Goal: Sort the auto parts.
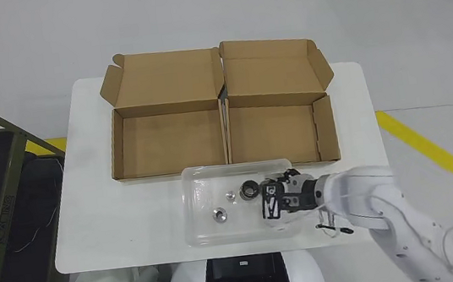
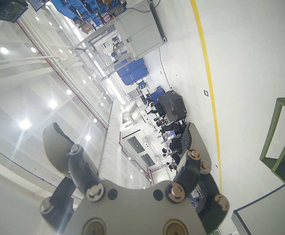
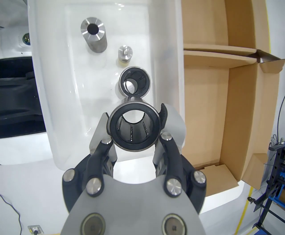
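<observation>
Right gripper (image 3: 134, 119) is pinching a black ringed bearing (image 3: 133, 133) over the clear tray (image 3: 51, 93), and the left gripper (image 2: 121, 131) is sitting spread wide open.

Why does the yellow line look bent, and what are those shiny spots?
Left wrist view: the wide lens bends the yellow line, and ceiling lights flare into streaks. Right wrist view: lamps glint off the tray and cylinder beyond the gripped bearing; the box edges bow too.
</observation>
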